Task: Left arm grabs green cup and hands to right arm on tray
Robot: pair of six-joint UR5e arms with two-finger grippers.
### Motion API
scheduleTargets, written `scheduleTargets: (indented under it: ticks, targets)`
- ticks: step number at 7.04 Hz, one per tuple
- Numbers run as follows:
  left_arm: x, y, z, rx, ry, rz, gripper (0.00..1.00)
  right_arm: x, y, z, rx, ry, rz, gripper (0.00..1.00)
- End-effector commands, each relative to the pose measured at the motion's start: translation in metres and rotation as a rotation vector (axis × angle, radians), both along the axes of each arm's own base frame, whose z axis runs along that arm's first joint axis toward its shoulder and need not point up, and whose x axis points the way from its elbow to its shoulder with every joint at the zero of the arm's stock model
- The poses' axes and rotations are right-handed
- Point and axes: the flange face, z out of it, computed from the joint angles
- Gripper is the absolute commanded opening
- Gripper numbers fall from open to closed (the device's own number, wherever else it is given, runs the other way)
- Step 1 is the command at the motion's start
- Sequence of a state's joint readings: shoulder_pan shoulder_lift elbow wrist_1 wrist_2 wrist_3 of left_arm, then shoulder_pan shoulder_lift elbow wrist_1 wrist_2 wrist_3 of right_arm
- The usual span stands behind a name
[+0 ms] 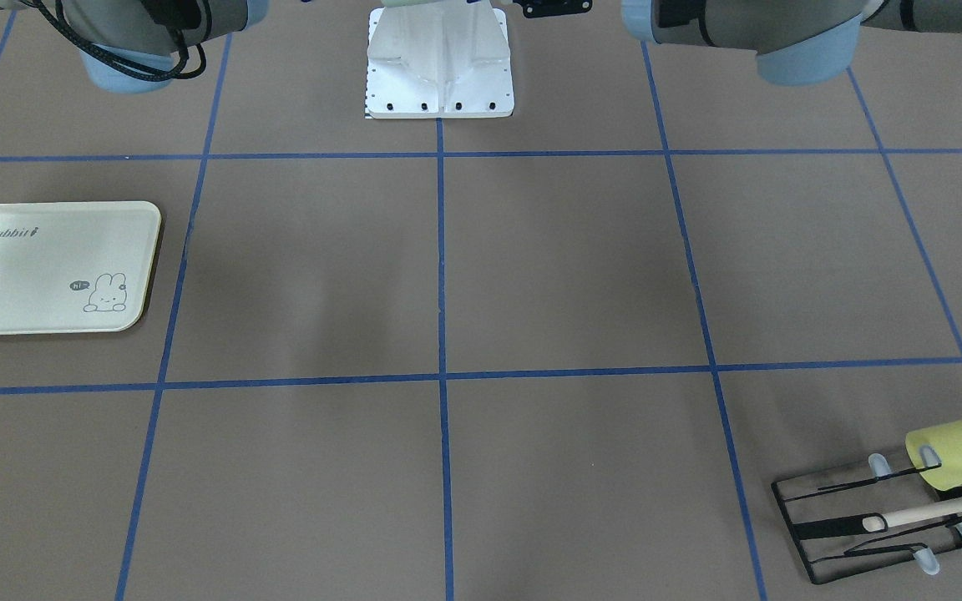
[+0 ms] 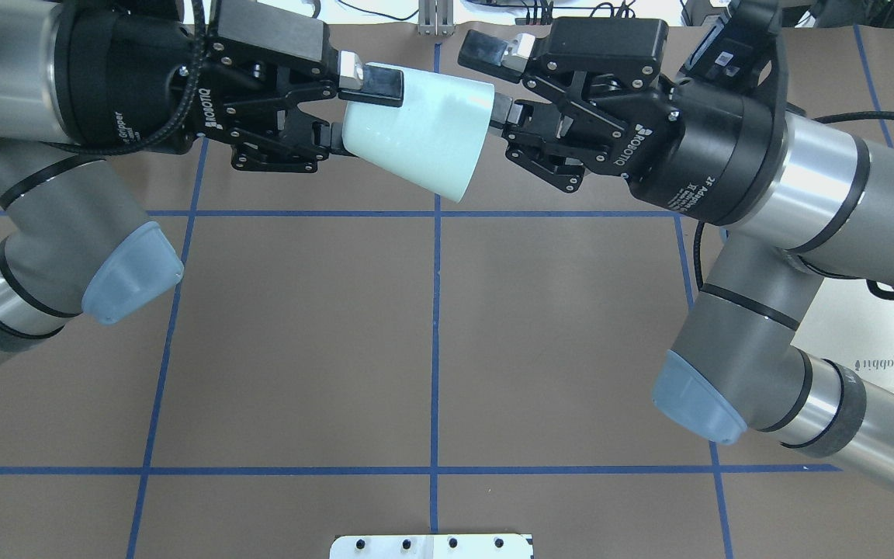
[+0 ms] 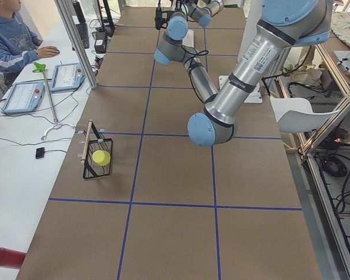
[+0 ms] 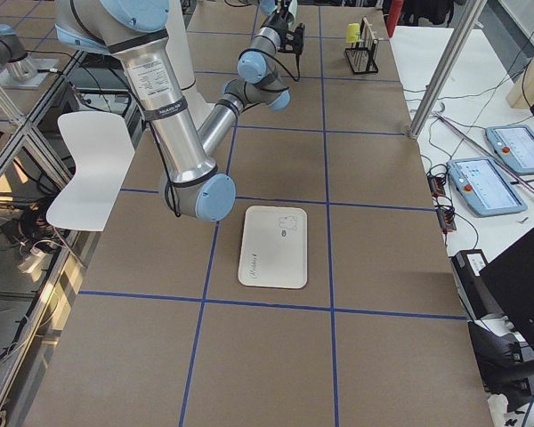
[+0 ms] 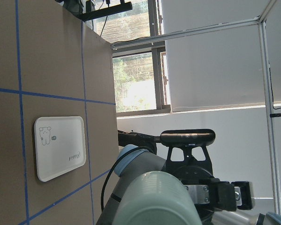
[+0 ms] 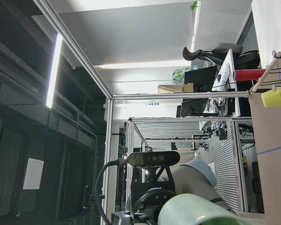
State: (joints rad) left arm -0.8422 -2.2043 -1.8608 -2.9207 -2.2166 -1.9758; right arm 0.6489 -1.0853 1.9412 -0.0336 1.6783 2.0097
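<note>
- Overhead exterior, nearest: tray (image 2: 874, 341) flat on the table (image 2: 299, 349), partly under the right arm (image 2: 750, 326).
- Farther on, green cup (image 2: 424, 132) up in the air, lying sideways, mouth toward the right gripper (image 2: 487, 81).
- Left gripper (image 2: 358, 110) clamped on the cup's narrow end.
- Right gripper spread wide at the rim.
- Farthest: cables beyond the table edge.

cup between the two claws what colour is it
A pale mint-green smooth plastic tumbler, no pattern; best in the overhead exterior view.
</note>
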Motion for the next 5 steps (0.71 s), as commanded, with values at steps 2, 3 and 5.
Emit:
scheduleTargets:
  ticks: [2,3,5]
  targets:
    - [-0.0004,0.0005,-0.0003,0.001,0.001,0.000,0.25,-0.0021,-0.0015,-0.0023,-0.009,0.042,0.009,0.44]
    - [-0.0004,0.0005,-0.0003,0.001,0.001,0.000,0.25,-0.0011,-0.0008,-0.0060,-0.018,0.056,0.010,0.40]
    - [-0.0003,0.0004,0.0004,0.000,0.000,0.000,0.25,0.0006,0.0021,-0.0086,-0.011,0.063,0.003,0.28]
